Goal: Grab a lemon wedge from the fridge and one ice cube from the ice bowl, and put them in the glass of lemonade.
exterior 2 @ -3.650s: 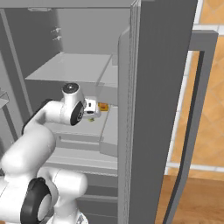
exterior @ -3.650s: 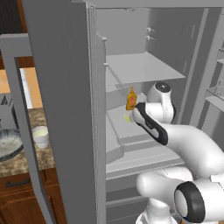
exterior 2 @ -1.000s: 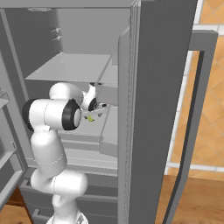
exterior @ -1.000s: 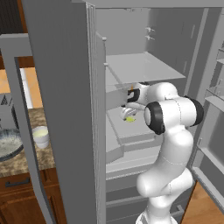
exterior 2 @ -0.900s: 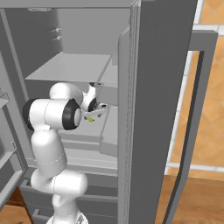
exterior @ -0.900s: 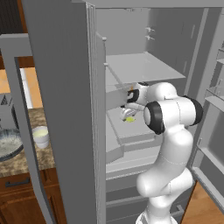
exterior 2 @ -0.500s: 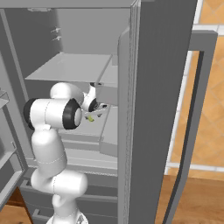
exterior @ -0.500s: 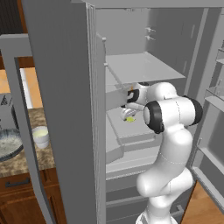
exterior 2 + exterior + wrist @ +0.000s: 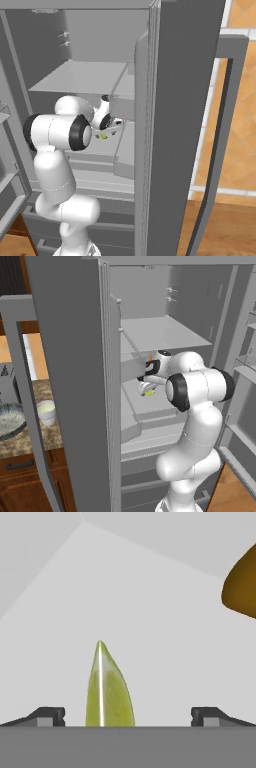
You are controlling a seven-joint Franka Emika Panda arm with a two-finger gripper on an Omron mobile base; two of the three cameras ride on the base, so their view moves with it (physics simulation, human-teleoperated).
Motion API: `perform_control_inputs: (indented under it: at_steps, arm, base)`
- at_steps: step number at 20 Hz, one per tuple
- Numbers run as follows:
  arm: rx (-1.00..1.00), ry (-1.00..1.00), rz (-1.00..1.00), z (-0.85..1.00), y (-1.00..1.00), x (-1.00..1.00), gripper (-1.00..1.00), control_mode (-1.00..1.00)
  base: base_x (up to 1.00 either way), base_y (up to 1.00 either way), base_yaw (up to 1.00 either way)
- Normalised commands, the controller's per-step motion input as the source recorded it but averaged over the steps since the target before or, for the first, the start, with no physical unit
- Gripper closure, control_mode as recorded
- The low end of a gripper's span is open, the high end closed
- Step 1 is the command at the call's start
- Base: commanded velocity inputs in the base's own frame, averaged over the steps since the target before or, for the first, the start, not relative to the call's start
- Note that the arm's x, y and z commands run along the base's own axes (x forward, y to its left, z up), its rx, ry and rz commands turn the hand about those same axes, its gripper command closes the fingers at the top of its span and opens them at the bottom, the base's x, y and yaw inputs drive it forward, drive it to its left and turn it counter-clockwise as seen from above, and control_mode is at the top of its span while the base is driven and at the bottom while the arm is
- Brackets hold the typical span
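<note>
The fridge (image 9: 75, 356) stands with both upper doors swung open, its grey interior exposing a flat upper shelf (image 9: 160, 333) and, below it, a lighter stepped shelf (image 9: 150, 411). The white arm reaches into the cavity at mid height, its elbow folded forward and the hand turned toward the back of the compartment. The gripper (image 9: 146, 387) sits low over the stepped shelf, directly at the lemon wedge (image 9: 148, 392), which appears as a small yellow-green spot beneath the hand in the left base view and likewise in the right base view (image 9: 103, 135). In the hand view the lemon wedge (image 9: 109, 692) rises as a pointed, pale green sliver from the bottom edge, lying between the two dark fingertips (image 9: 47, 716); the jaws are spread wide, each tip well apart from the slice, with nothing clamped. A rounded orange-brown form, the bottle (image 9: 242, 584), enters at the right edge of the hand view, and a sliver of orange (image 9: 150, 357) shows just behind the wrist in the left base view. Outside the fridge, on the stone counter (image 9: 30, 438) to the left, stands the glass of lemonade (image 9: 47, 412), a small whitish cup with pale liquid, and just beside it, at the frame's edge, the ice bowl (image 9: 9, 422) with its grainy whitish interior.
</note>
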Motion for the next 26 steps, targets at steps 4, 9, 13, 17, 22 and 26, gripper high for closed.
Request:
perform_control_inputs:
  at_steps: [4, 9, 13, 17, 22, 26]
  arm:
    - [0.0, 0.0, 0.0, -0.01, 0.1, -0.17, -1.0, -1.0]
    - [0.0, 0.0, 0.0, 0.0, 0.03, 0.0, 1.0, -1.0]
    - [0.0, 0.0, 0.0, 0.0, 0.02, 0.0, 1.0, -1.0]
    - [0.0, 0.0, 0.0, 0.0, 0.0, 0.0, 1.0, -1.0]
    - [0.0, -0.02, -0.01, 0.0, 0.0, -0.61, 1.0, -1.0]
    - [0.03, 0.0, -0.13, 0.02, 0.0, -1.0, 1.0, -1.0]
  base:
    - [0.0, 0.0, 0.0]
    - [0.0, 0.0, 0.0]
    - [0.0, 0.0, 0.0]
    - [0.0, 0.0, 0.0]
    - [0.0, 0.0, 0.0]
    - [0.0, 0.0, 0.0]
